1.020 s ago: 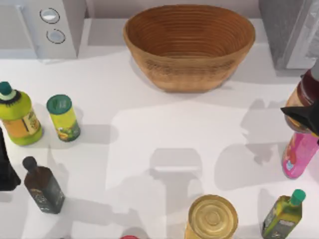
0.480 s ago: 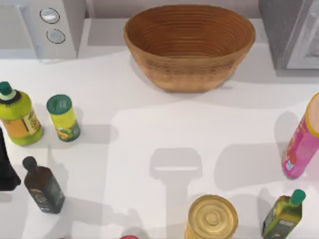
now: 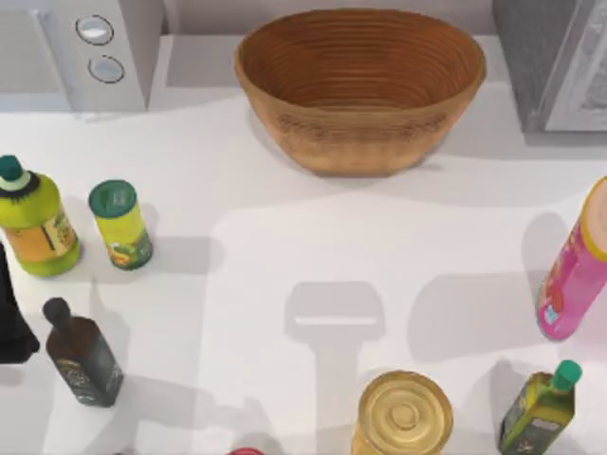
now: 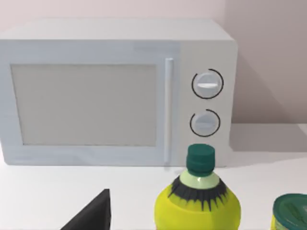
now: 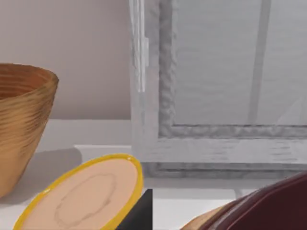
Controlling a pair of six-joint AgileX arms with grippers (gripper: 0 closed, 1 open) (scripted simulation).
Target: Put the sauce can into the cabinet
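Before the cabinet, the right gripper seemingly holds the sauce can.

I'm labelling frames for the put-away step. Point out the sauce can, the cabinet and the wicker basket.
sauce can [image 5: 268, 208]: right wrist view, on its maroon top.
cabinet [image 3: 531, 57]: top view, on its dark grey side.
wicker basket [image 3: 360, 142]: top view, on its outer wall.

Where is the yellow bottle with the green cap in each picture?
Top view: the yellow bottle stands near the table's left edge, beside the green-lidded can.
Left wrist view: it stands close up, in front of the pale box's knobs.
Right wrist view: this camera faces the cabinet and the basket instead.
Shared landmark: the pale box with two round knobs, behind the bottle in the top and left wrist views.
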